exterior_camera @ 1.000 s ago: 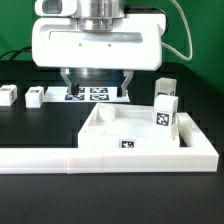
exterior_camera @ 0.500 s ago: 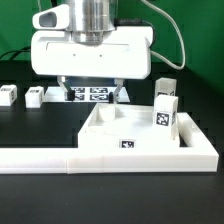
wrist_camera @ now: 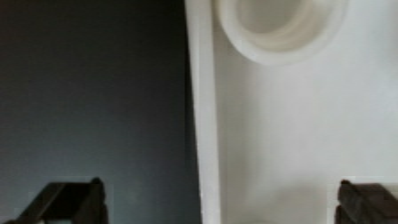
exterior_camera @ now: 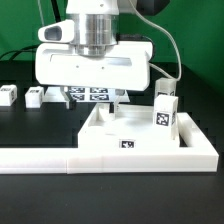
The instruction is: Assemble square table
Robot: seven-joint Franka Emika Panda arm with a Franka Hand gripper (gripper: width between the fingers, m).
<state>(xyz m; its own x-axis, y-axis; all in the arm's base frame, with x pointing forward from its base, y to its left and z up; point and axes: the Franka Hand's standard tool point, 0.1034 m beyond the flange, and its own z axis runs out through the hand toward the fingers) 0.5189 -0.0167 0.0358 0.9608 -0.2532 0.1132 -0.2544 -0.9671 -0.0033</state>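
The white square tabletop (exterior_camera: 140, 128) lies against the L-shaped wall, with a tag on its front edge. Two white legs (exterior_camera: 165, 112) (exterior_camera: 165, 88) stand upright at its right side in the exterior view. Two more legs (exterior_camera: 8, 95) (exterior_camera: 35, 95) lie on the black table at the left. My gripper (exterior_camera: 97, 101) hangs over the tabletop's far-left corner, open and empty. In the wrist view the gripper (wrist_camera: 221, 205) straddles the tabletop's edge (wrist_camera: 199, 130), with one dark finger (wrist_camera: 71, 200) over the black table. A round screw hole (wrist_camera: 276, 30) shows in the tabletop.
The long low white L-shaped wall (exterior_camera: 60, 158) runs along the front and up the right side. The marker board (exterior_camera: 90, 94) lies flat behind the tabletop, partly hidden by my gripper. A green backdrop stands at the rear.
My gripper has come down and shifted slightly toward the exterior view's left, closer to the tabletop's far-left corner. It stays open. No part has moved.
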